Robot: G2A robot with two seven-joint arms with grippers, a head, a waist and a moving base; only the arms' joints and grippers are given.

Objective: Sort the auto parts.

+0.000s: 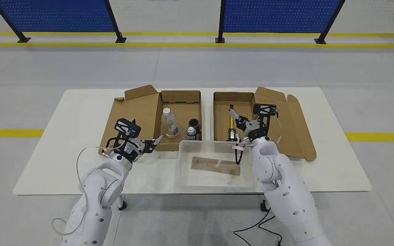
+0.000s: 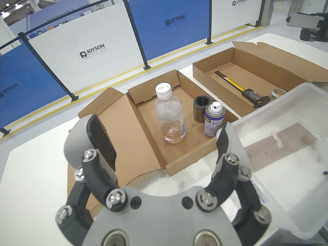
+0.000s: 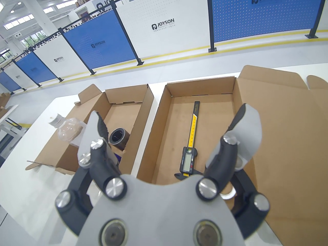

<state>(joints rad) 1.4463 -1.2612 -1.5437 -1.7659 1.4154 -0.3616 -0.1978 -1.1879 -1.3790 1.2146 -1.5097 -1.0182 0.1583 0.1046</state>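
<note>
Both hands are released and carry nothing. The left hand [image 1: 149,146] [image 2: 160,123] hovers with its fingers spread wide, and the right hand [image 1: 237,130] [image 3: 169,111] is spread just as wide. Under both lies the white tabletop [image 1: 74,141].

Straight ahead of the left hand sits the left box [image 1: 181,96] [image 2: 151,139], open, with its flap folded out flat beneath that hand. The right box [image 1: 234,97] [image 3: 179,119], likewise open, lies beneath and ahead of the right hand, its flap spread out on that hand's outer side. Between the two hands, just beside the near ends of both boxes, stands a clear bin [image 1: 184,175] [image 2: 287,180]. A cardboard sheet [image 1: 212,165] [image 2: 279,147] lies flat on its floor.

A clear bottle [image 1: 170,123] [image 2: 170,119] with a white cap stands upright in the left box, just beyond the left hand's fingertips. A caliper [image 1: 231,126] [image 2: 243,90] [image 3: 192,139] lies flat along the right box. Its display head is at the end nearest the right hand, and its yellow scale runs away from that hand.

A spray can [image 1: 191,131] [image 2: 214,121] stands upright beside the bottle, on the side toward the right hand. A black sleeve [image 1: 194,123] [image 2: 202,108] [image 3: 118,138] stands just behind the can, farther from the left hand. A metal ring [image 2: 278,92] rests in the right box near the caliper's head.
</note>
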